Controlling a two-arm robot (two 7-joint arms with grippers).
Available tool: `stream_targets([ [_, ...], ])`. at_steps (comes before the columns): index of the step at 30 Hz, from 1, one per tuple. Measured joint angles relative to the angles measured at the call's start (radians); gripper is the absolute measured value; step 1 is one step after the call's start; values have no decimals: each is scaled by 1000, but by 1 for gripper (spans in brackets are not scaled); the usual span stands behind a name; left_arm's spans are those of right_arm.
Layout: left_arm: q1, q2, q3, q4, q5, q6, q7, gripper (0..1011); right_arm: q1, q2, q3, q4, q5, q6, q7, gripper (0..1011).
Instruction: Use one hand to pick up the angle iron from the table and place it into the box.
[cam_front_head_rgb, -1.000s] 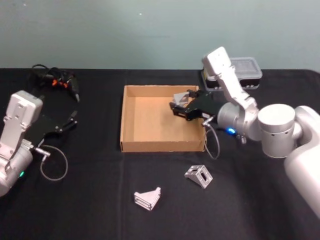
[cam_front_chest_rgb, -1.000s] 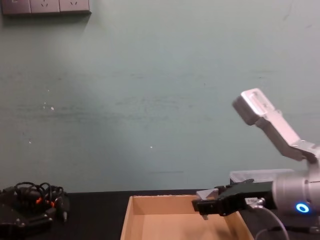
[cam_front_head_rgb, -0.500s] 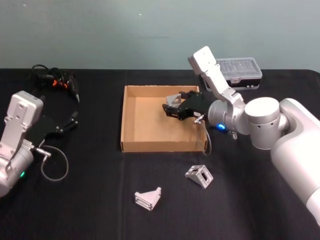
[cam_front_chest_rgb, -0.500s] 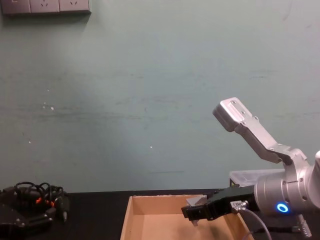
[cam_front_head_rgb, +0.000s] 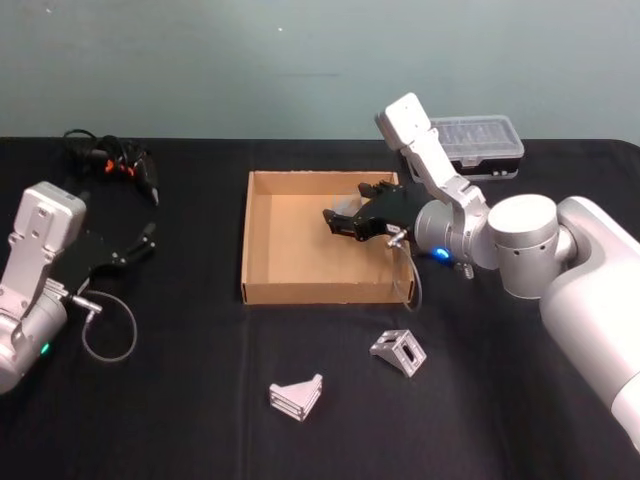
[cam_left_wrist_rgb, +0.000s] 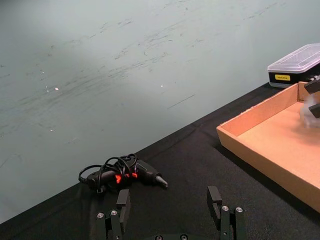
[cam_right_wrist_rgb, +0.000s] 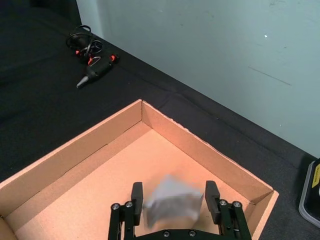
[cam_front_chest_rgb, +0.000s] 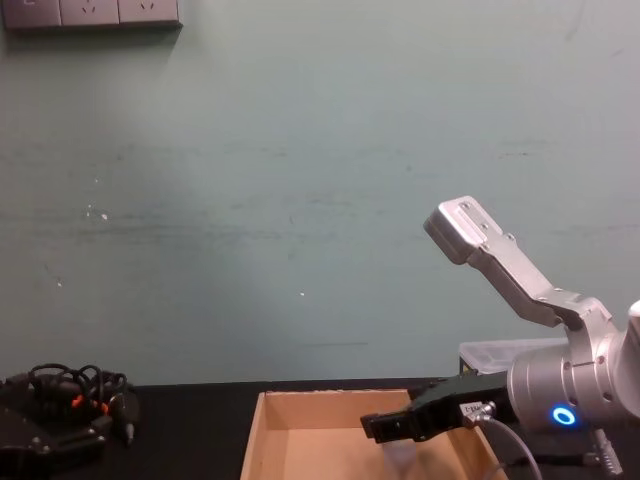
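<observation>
You'll see a clear-lidded case (cam_front_head_rgb: 475, 140) at the back right — a black corded tool (cam_front_head_rgb: 118, 165) lies back left, well apart.

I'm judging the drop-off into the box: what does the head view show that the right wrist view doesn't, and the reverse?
Head view alone: one angle iron and another angle iron on the table before the box, plus the left gripper parked left. Right wrist view alone: the fingers spread around a blurred grey piece. Both: the right gripper over the box, and the corded tool far left.
</observation>
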Motion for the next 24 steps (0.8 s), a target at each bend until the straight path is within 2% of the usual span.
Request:
stream_targets([
  [4,0,0,0,0,0,0,0,1011,-1,0,1,-2,0,0,0,887],
  [9,0,0,0,0,0,0,0,1011,-1,1,1,-2,0,0,0,994],
  [24,0,0,0,0,0,0,0,1011,-3,2,1,-4,2,0,0,1003],
])
